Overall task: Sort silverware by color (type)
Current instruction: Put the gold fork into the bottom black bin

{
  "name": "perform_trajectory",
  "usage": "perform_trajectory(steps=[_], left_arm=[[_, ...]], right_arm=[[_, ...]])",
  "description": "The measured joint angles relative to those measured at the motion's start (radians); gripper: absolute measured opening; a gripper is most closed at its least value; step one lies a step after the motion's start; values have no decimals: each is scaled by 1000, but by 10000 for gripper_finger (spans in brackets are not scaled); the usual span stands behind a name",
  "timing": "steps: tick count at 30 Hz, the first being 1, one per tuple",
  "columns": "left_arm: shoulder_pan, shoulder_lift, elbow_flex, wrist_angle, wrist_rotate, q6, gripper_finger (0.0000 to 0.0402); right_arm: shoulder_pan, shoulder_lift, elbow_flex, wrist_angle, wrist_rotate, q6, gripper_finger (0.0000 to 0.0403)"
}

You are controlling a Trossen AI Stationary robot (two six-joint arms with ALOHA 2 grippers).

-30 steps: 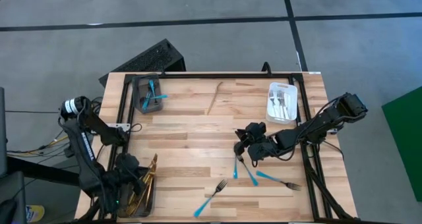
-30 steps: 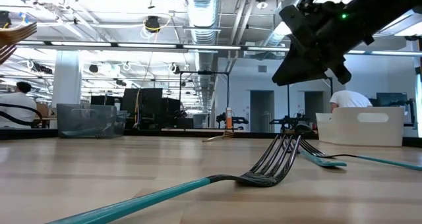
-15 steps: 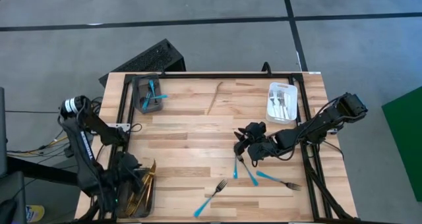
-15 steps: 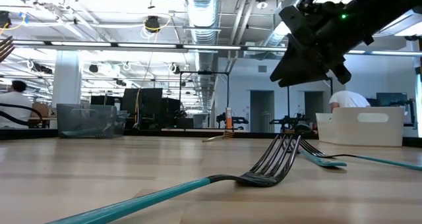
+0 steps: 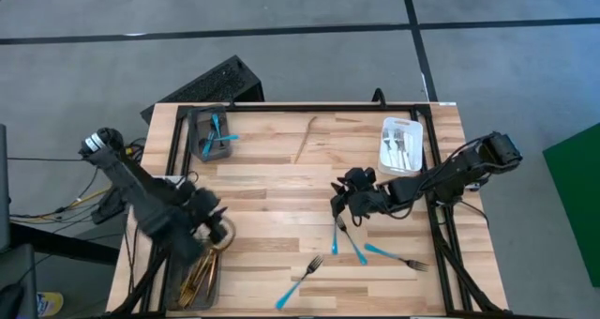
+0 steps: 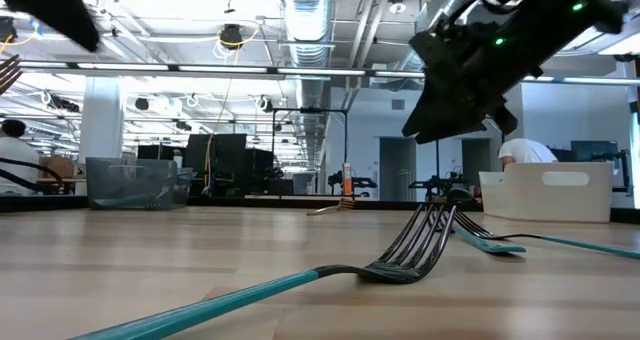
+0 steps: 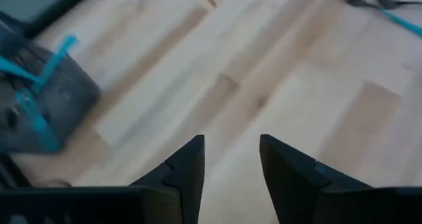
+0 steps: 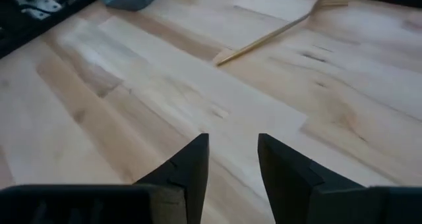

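Right claw (image 5: 339, 206) released, empty, above turquoise-handled forks (image 5: 349, 246) lower right of centre on tabletop (image 5: 272, 188). Descend straddling one handle only. Left claw (image 5: 211, 216) released, lower left near gold tray (image 5: 199, 280).

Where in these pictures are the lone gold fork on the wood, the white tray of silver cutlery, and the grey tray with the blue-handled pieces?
Lone gold fork (image 5: 305, 138), high view: middle of its handle.
White tray (image 5: 417, 136), high view: its right rim.
Grey tray (image 5: 196, 134), high view: its left wall.
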Motion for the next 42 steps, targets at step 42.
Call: perform_trajectory(steps=[42], left_arm=[[1228,762,321,1033,597,1295,125]], right_arm=[[137,0,0,-133,-62,104,152]])
